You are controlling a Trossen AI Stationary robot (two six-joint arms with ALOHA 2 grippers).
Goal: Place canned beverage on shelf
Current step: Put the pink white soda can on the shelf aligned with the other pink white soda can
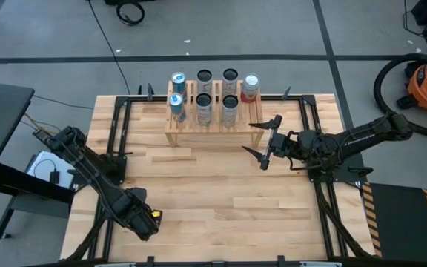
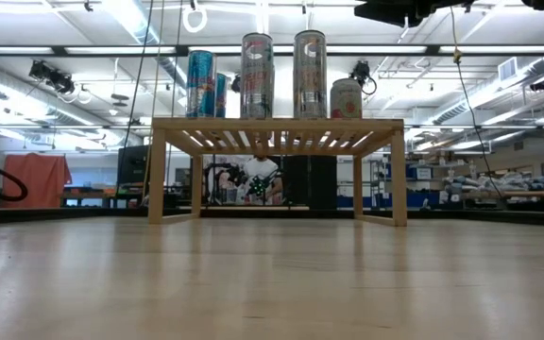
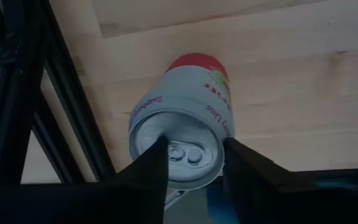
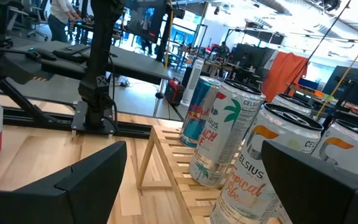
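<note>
- My left gripper (image 3: 194, 163) is clamped on a red-bottomed white can (image 3: 185, 118), a finger on each side of its rim; the can lies over the table (image 1: 221, 193) at its front left corner, close by the black frame rail (image 3: 17, 99).
- The shelf (image 1: 213, 127) stands at the middle of the table's back edge, well apart from my can; seven cans already stand on it in two rows, among them a blue can (image 1: 177, 108) at its left end and a red-and-white can (image 1: 250, 87) at its right end.
- I judge the only clear gap to be the front right spot, just beside the dark-topped can (image 1: 230, 110).
- Risk one: my fingers grip near the can's top only, so it may swing or slip as I lift; a quick lift would cause that.
- Risk two: the rail is close, and a sideways start could knock the can against it.
- Risk three: coming in low to the shelf, I could topple the cans standing there.
- Risk four: my right gripper (image 1: 265, 141) hangs with fingers wide apart, holding nothing, just in front of the shelf's right end; my path to the gap crosses near it.
- Pose: my left arm is folded back low along the table's left edge, wrist pointing down at the corner; my right arm reaches in level from the right edge.
</note>
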